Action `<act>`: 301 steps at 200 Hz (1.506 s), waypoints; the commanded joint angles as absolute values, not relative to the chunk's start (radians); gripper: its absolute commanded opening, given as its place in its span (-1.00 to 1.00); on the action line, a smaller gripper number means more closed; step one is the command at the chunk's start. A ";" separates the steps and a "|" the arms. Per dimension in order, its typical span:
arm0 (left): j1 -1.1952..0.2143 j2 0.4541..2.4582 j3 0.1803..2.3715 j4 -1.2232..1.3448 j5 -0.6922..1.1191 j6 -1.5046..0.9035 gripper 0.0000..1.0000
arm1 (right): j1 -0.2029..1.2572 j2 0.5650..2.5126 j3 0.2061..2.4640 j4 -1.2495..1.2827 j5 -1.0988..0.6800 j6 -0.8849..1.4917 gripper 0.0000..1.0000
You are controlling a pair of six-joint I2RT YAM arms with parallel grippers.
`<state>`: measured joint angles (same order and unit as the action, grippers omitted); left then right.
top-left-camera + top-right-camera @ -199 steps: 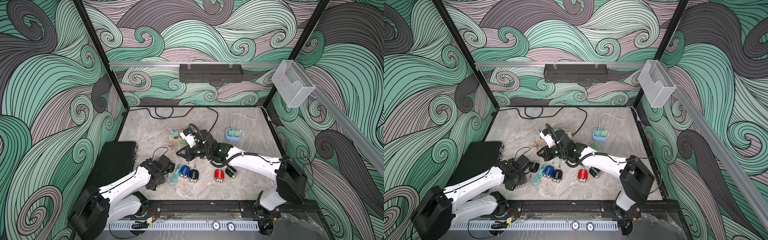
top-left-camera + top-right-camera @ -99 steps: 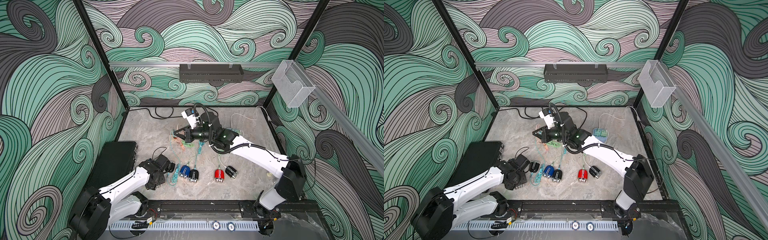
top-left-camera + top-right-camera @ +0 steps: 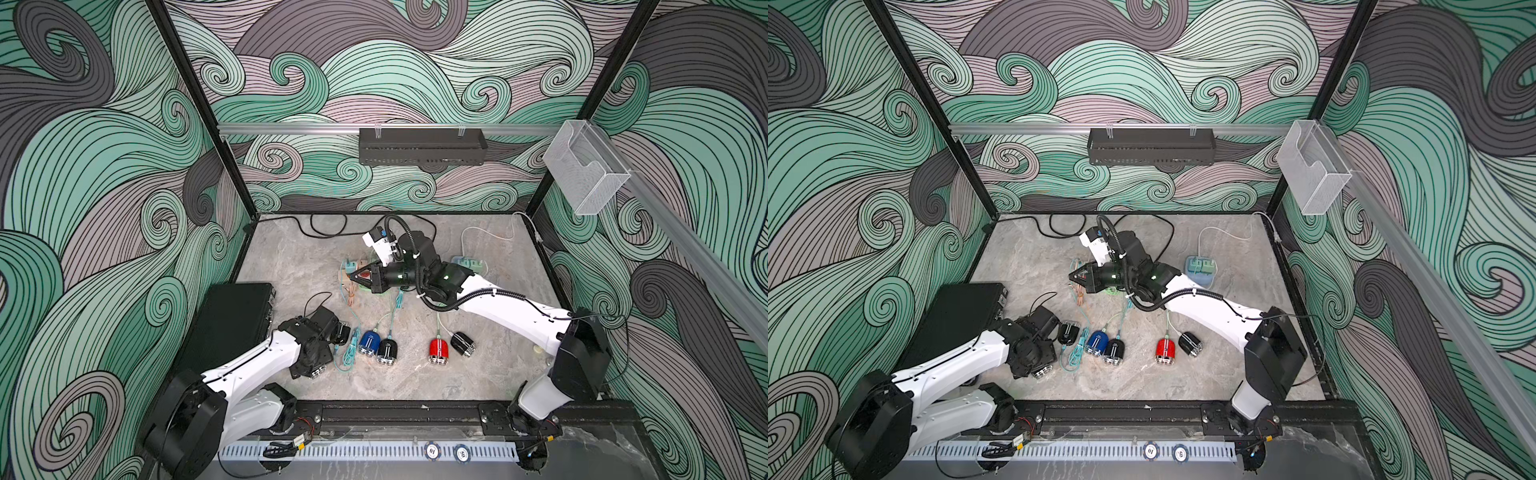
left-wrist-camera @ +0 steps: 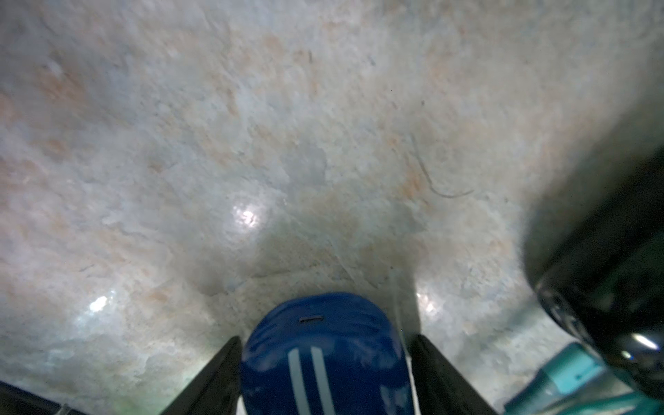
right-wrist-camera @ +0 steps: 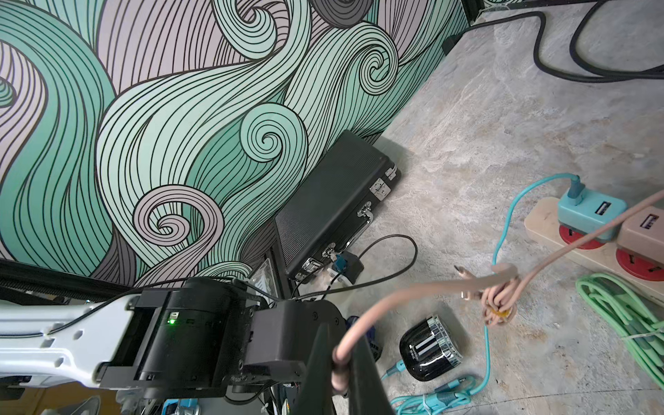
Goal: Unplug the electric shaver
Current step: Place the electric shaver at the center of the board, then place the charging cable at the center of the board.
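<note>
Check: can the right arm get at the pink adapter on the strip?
Probably not yet: the right gripper is shut on the pink cable, so its jaws are taken. The pink adapter itself sits uncovered on the power strip.

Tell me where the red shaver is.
In both top views the red shaver lies on the table near the front, a black shaver just to its right.

- Black shavers (image 3: pixel 1190 343): three.
- Blue shavers (image 3: pixel 1097 343): two; one shows clearly only in the left wrist view.
- Red shaver (image 3: pixel 1165 350): one.
- Power strips (image 3: pixel 1200 268): two.
- Pink cable (image 5: pixel 413 290): one.
- Green cable bundle (image 5: pixel 618 305): one.
- Teal cables (image 3: pixel 1074 356): overlapping; number cannot be told.
- Black cord (image 5: pixel 611 76) on the table: one.
- White cord (image 3: pixel 490 233): one.
- Case (image 3: pixel 232 316): one.
- Clear bin (image 3: pixel 582 166): one.
- Wall tray (image 3: pixel 422 145): one.
- Arms (image 3: pixel 498 307): two.
</note>
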<state>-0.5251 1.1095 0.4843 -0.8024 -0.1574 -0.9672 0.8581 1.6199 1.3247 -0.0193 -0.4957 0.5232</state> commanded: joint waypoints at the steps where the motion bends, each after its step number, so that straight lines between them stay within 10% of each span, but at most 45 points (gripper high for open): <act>1: -0.513 1.110 0.505 -0.834 -0.173 -0.958 0.56 | 0.859 1.609 1.312 0.010 -0.548 0.509 -0.96; 150: -0.173 1.049 0.930 -0.939 -0.174 -0.590 0.63 | 0.941 1.734 1.448 -0.006 -0.564 0.556 -0.94; 301: -0.094 1.356 1.255 -0.591 0.374 0.039 0.48 | 0.965 1.587 1.047 -0.042 -0.173 0.594 -0.51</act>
